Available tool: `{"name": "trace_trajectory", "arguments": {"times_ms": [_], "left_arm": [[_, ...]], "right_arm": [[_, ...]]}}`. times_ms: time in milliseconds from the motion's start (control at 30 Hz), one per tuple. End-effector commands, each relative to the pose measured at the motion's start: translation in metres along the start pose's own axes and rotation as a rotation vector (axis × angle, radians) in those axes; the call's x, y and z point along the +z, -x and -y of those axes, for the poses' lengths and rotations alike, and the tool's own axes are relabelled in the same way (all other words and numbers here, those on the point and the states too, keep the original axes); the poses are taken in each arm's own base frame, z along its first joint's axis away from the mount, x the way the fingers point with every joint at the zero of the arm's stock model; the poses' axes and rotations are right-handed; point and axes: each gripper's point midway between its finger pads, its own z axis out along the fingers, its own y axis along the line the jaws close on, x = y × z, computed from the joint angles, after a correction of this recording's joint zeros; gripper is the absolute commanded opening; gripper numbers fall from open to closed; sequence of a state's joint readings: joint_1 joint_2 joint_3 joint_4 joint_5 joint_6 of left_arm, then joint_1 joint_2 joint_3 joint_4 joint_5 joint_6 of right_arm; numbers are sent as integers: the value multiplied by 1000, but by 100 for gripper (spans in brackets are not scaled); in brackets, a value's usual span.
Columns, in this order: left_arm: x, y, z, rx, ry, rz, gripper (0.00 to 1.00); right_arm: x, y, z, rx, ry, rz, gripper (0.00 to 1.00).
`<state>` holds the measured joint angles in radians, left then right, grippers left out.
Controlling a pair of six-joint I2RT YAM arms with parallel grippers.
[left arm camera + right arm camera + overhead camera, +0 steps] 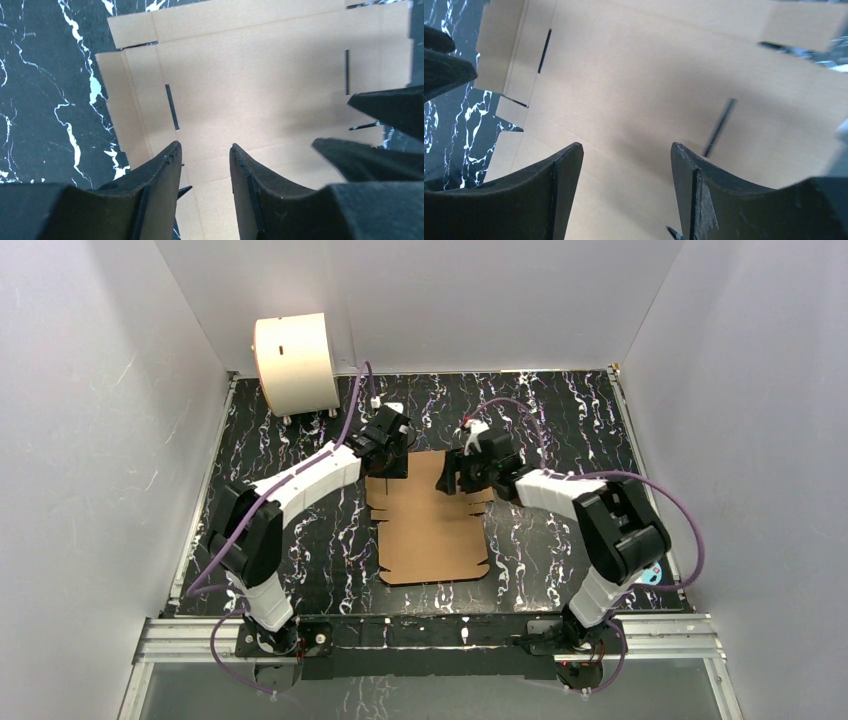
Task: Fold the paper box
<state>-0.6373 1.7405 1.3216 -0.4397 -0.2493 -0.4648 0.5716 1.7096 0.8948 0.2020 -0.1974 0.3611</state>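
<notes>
At the near edge of the black, white-veined marble-patterned table [560, 420], the two black-and-white arms are bolted side by side. Just beyond them, in the middle of the table, the plain brown corrugated cardboard paper box [430, 535] is laid flat and unfolded, with its flaps, tabs and slots spread out. Over its far left corner the left gripper [390, 468] is held pointing down; its fingers [160, 172] are parted by a modest gap and nothing is clasped between them. Over the far right edge the right gripper [462, 478] is held, its fingers [564, 175] set wider apart and likewise empty. Whether any fingertip touches the cardboard cannot be told. At the far left corner, well apart from the box, a cream-white cylindrical drum [295, 362] is seen.
</notes>
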Motion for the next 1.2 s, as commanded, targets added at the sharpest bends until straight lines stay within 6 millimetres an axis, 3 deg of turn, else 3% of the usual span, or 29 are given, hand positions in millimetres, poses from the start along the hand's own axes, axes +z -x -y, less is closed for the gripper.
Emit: {"name": "trace_trajectory", "arguments": {"times_ms": [0, 200, 367, 600, 867, 1167], "left_arm": [[-20, 21, 14, -26, -94, 70, 41], [-5, 15, 49, -94, -321, 1, 47], [11, 5, 60, -144, -420, -60, 51], [33, -10, 66, -177, -470, -128, 52], [55, -28, 59, -190, -440, -186, 53], [71, -48, 47, -190, -388, -234, 53]], "right_arm": [[-37, 25, 18, -6, 16, 40, 74], [-76, 33, 67, 158, 17, 111, 76], [-84, 28, 81, 261, 87, 131, 75], [-76, 13, 93, 350, 148, 108, 72], [-60, -3, 106, 411, 164, 75, 67], [-46, -15, 107, 440, 213, 35, 55]]}}
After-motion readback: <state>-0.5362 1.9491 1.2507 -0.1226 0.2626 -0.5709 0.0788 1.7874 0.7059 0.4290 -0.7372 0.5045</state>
